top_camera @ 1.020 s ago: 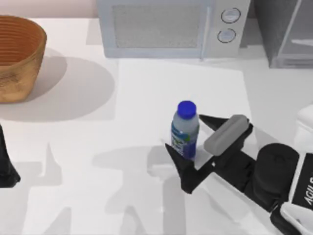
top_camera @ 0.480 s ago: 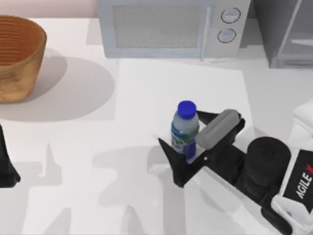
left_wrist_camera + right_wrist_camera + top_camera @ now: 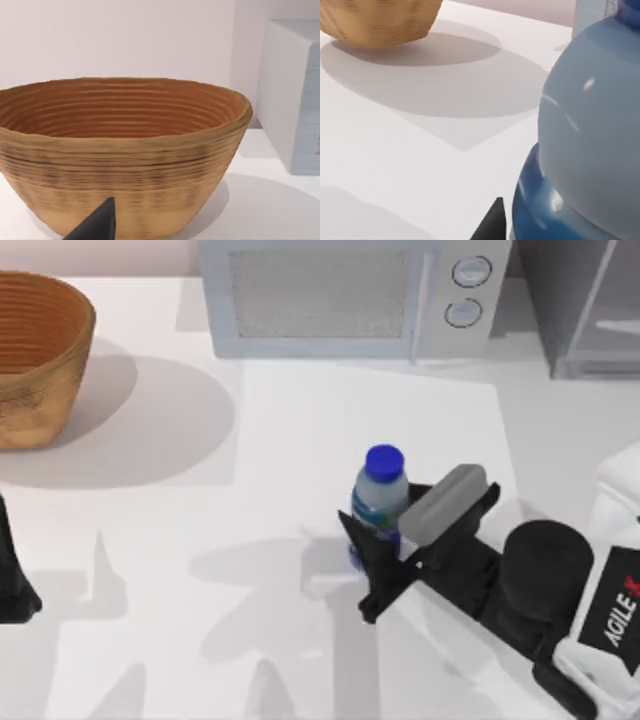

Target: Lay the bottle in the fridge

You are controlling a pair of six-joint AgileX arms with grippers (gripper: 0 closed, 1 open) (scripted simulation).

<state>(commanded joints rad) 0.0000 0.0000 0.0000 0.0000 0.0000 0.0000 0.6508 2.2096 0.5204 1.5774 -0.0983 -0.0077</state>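
The bottle (image 3: 379, 502) is standing upright on the white tabletop (image 3: 300, 430), just right of centre, blue cap up. The right gripper (image 3: 385, 540) is reaching in from about 4 o'clock; its dark fingers (image 3: 370, 560) are lying against the bottle's lower body on either side, the label partly hidden behind the near one. The gripper is looking clenched on the bottle. In the right wrist view the bottle's clear shoulder (image 3: 590, 135) is sitting right against the camera, a finger tip (image 3: 490, 225) dark beside it.

The fridge (image 3: 585, 305) is standing at about 1 o'clock, at the far right corner, well apart from the bottle. A white microwave (image 3: 340, 295) is sitting at 12 o'clock, a woven basket (image 3: 35, 355) at 10 o'clock.

The left arm (image 3: 15, 575) is parked at 9 o'clock; cannot tell whether its gripper is clenched or released.
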